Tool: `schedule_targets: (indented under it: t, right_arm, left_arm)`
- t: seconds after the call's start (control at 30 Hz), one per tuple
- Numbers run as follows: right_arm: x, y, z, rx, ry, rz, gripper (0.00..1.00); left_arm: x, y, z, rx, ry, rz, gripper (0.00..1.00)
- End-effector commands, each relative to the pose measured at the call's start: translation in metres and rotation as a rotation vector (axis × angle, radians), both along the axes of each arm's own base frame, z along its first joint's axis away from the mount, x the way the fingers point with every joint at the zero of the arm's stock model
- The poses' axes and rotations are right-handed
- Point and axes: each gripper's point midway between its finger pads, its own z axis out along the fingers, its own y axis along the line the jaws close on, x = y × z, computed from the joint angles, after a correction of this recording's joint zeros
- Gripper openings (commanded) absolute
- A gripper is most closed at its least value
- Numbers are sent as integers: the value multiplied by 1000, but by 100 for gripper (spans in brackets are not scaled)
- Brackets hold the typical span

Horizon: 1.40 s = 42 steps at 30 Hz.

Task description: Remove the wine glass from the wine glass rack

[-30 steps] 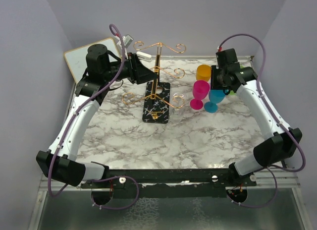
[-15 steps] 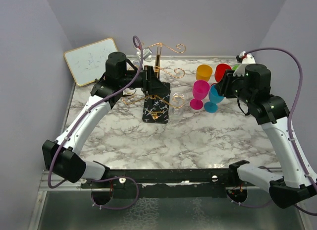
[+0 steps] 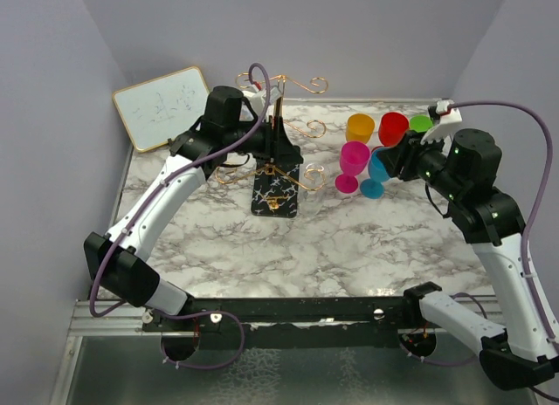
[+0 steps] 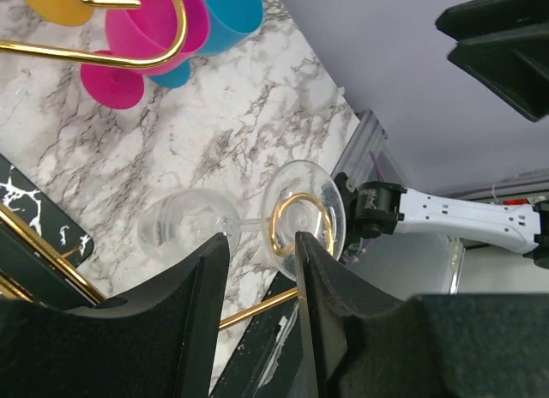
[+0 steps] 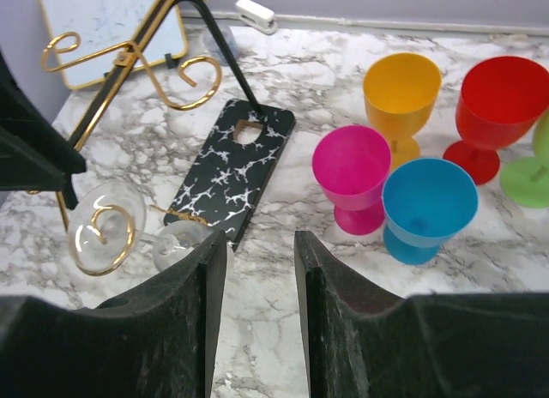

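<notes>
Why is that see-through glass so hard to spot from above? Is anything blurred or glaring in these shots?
Left wrist: the clear stemmed wine glass is sharp, with pale glints on its foot. Top external: it nearly vanishes against the white marbled tabletop; light even, shadows faint. Right wrist: no glare; the camera's own black fingers loom dark, featureless.

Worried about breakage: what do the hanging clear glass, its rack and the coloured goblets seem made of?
Clear stemmed wine glass: transparent, glossy; glass or clear plastic, unclear. Thin gold wire rack: shiny glints suggest polished metal. Opaque coloured goblets: even matte colour, probably plastic.
</notes>
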Motion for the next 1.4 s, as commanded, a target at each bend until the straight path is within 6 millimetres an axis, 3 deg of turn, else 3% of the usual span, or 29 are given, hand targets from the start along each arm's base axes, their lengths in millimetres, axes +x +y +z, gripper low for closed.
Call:
schedule_targets:
  t: [0.0,0.33,0.97,1.17,1.37]
  right_arm:
    - [-4,18,2,24,-41,116,37]
    - [-5,20,-7,15,-41,136,37]
    - [-4,17,-13,0,-36,121,37]
    - [-4,16,-13,1,-39,118,37]
    - [-3,15,-15,-3,-35,111,37]
  left_arm:
    - [5,7,-6,78,-18,50,39]
    - [-3,-14,-10,38,18,-21,39]
    - [-13,-26,-17,16,55,-80,37]
    - [-15,-29,-21,19,62,-95,30]
    - [-16,-31,-15,4,56,-103,17]
